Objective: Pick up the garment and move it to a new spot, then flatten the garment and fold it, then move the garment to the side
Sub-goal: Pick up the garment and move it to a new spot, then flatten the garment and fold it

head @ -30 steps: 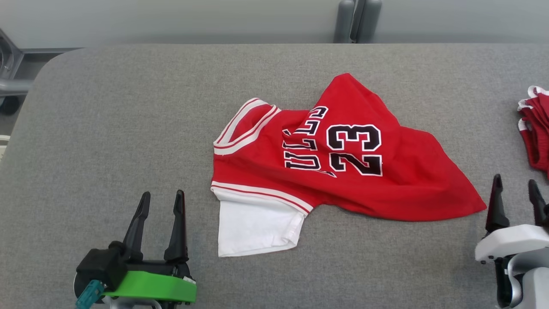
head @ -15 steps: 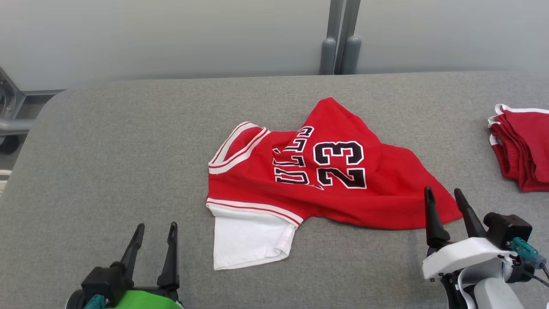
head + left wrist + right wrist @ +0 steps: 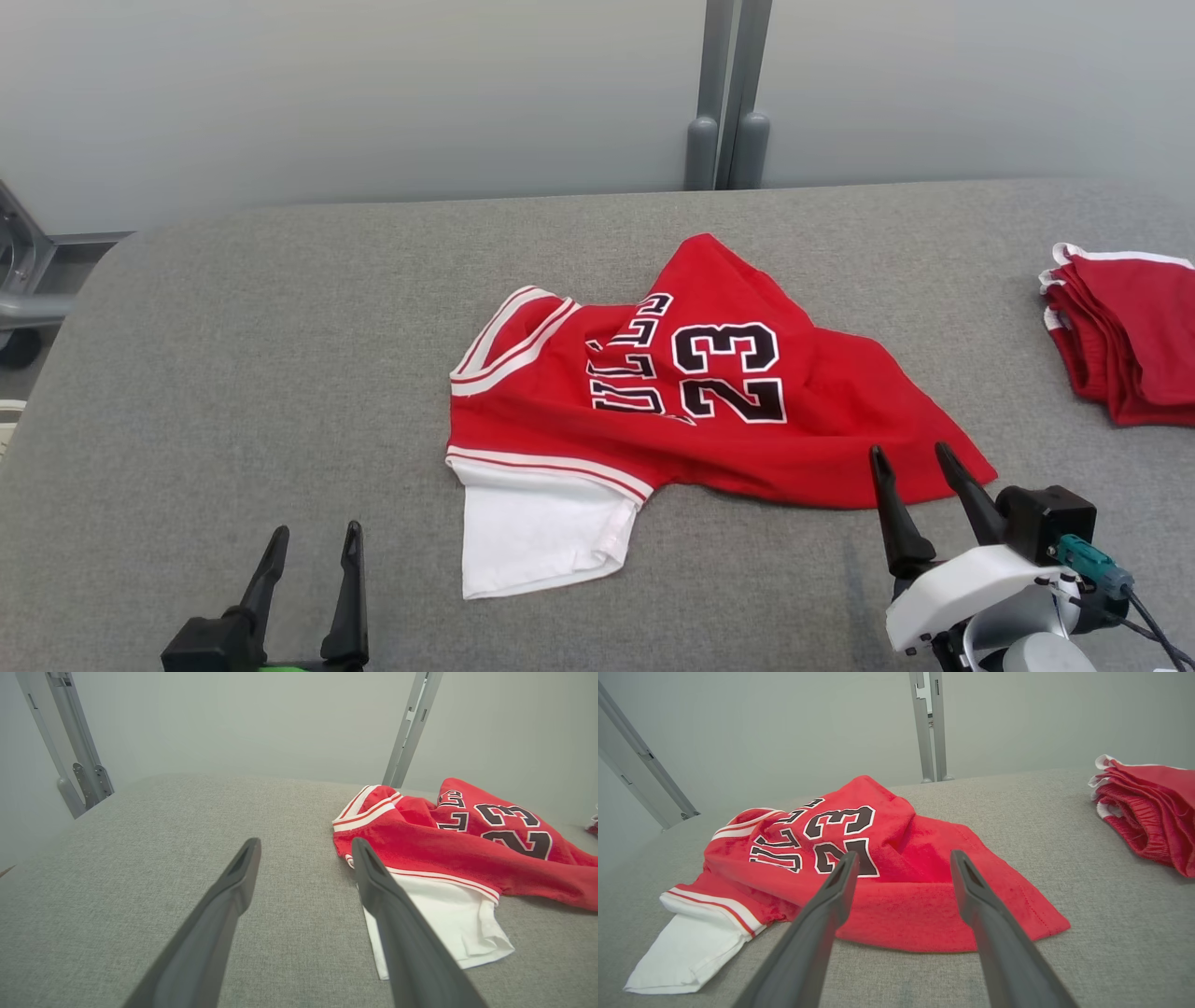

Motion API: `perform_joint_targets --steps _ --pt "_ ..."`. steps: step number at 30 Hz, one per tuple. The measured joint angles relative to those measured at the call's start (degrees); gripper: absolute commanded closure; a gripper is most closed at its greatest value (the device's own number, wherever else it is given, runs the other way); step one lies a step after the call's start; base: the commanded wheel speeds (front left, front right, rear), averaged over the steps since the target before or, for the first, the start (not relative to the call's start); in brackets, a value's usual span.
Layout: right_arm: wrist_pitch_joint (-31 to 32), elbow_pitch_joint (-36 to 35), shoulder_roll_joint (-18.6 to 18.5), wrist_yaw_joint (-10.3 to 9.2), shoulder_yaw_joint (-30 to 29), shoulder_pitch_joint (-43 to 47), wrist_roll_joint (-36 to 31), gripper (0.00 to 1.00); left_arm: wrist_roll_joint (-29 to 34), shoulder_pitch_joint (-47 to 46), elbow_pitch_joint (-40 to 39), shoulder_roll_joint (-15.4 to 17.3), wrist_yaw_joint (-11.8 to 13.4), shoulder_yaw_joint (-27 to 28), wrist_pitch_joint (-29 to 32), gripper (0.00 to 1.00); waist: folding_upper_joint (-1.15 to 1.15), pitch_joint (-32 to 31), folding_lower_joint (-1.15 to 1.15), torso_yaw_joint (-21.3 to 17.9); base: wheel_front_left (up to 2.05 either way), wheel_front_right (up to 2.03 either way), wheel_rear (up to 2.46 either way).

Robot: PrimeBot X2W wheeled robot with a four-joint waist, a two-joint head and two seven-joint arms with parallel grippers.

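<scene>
The red 23 jersey is lying crumpled in the middle of the gray surface. The right tool, spread apart, is hanging by the jersey's near corner. The left tool, also spread apart, is hanging at the front edge.

Folds hide part of the lettering on the jersey.
</scene>
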Motion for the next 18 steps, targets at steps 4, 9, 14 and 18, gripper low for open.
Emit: perform_joint_targets --steps 4,9,14,18 --pt "0.8 -1.0 -0.1 0.00 0.5 0.2 -0.5 0.00 0.0 0.9 -0.4 0.3 0.4 0.5 0.0 0.00 0.00 -0.3 0.00 0.6 0.00 0.00 0.00" --pt "1.4 -2.0 -0.1 0.00 0.5 0.6 -1.1 0.00 -0.4 1.4 -0.9 0.6 0.5 0.8 0.0 0.00 0.00 -0.5 0.00 1.3 0.00 0.00 0.00" --pt "1.8 -2.5 -0.1 0.00 0.3 0.8 -1.1 0.00 -0.8 1.8 -1.1 0.8 0.5 0.6 0.4 0.00 0.00 -0.4 0.00 1.3 0.00 0.00 0.00" --pt "1.8 -2.7 0.0 0.00 0.2 0.8 -1.1 0.00 -0.8 1.8 -1.2 0.7 0.5 -0.2 1.0 0.00 0.00 0.0 0.00 1.2 0.00 0.00 0.00"
